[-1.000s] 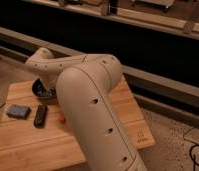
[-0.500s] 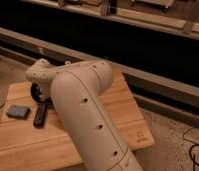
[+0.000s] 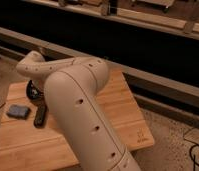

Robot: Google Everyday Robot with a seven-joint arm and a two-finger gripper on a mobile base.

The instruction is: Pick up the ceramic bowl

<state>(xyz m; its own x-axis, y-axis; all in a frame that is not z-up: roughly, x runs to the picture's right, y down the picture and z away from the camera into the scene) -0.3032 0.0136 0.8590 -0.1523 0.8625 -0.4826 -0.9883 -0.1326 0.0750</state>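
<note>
**Arm reaching over the wooden worktop**

Arm [image 3: 78,100] is filling the frame centre, its forearm extending toward ten o'clock across the wooden worktop [image 3: 123,107]. The pincer's black part is sitting near the worktop's far left edge, partly hidden beneath the forearm. The pincer [image 3: 35,86] is lying partly hidden at the forearm's end, its opening impossible to tell. At eight o'clock, a blue sponge [image 3: 18,111] and a dark bar [image 3: 40,116] are resting nearby.
</note>
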